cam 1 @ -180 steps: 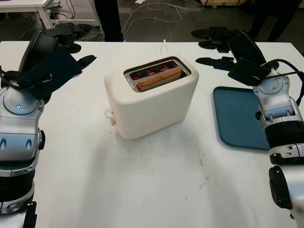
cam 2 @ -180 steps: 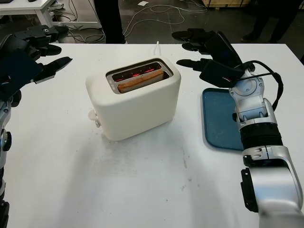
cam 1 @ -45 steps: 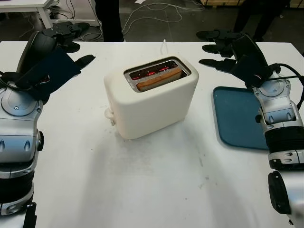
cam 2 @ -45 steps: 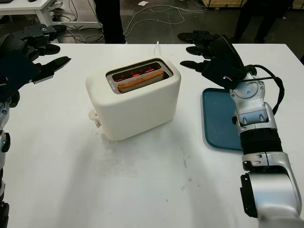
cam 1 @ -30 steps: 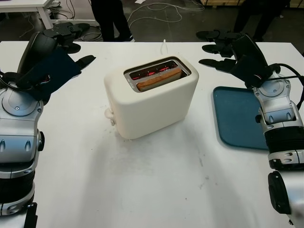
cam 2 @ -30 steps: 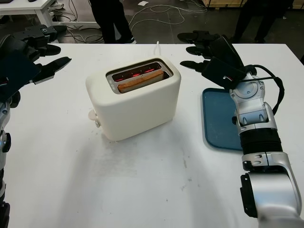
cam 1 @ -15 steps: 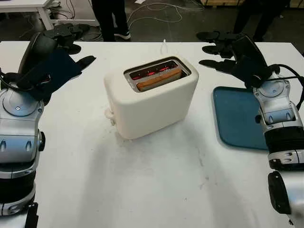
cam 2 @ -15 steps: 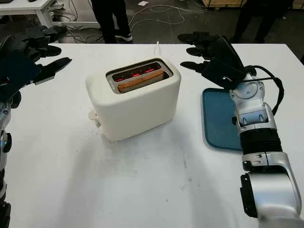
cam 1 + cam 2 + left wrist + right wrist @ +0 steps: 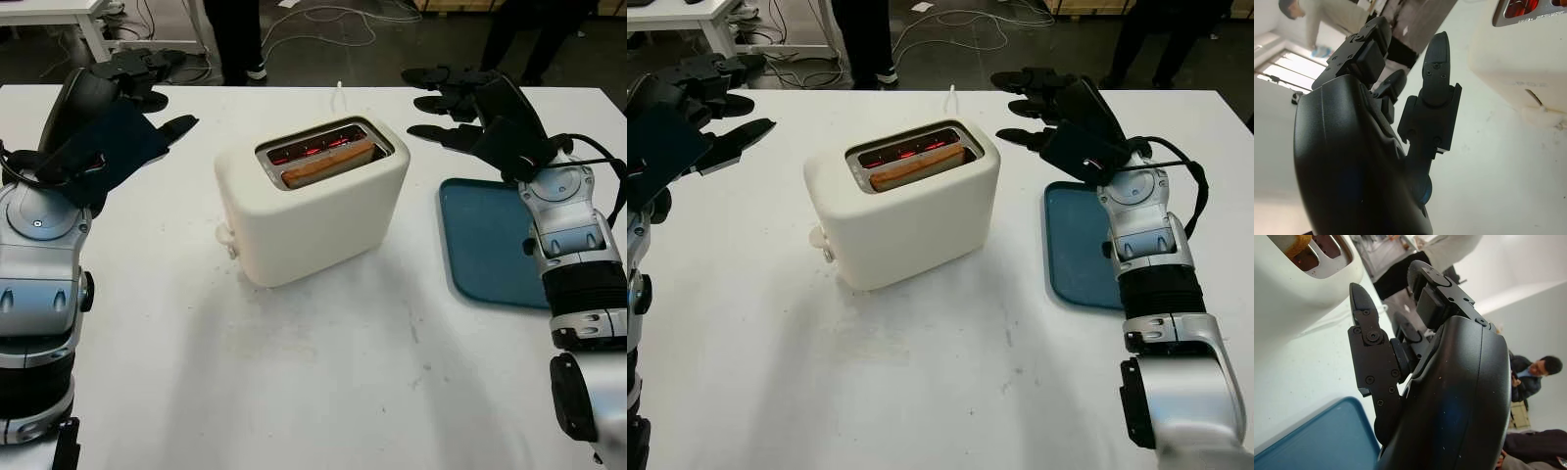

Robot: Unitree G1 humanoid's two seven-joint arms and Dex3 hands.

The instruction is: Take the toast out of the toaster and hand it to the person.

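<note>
Currently we log: white toaster (image 9: 312,201) at table (image 9: 323,392) centre, toast (image 9: 328,162) seated in near slot, heating elements glowing red in far slot. Our left hand (image 9: 118,108) at 10 o'clock from toaster, raised above table, open, holding nothing; toast well apart from its fingers (image 9: 1435,68). Our right hand (image 9: 1058,113) at 2 o'clock from toaster, open, holding nothing, fingertips pointing toward toaster, not touching. Blue tray (image 9: 490,245) at 3 o'clock. Person's legs (image 9: 235,39) at 12 o'clock beyond table.
</note>
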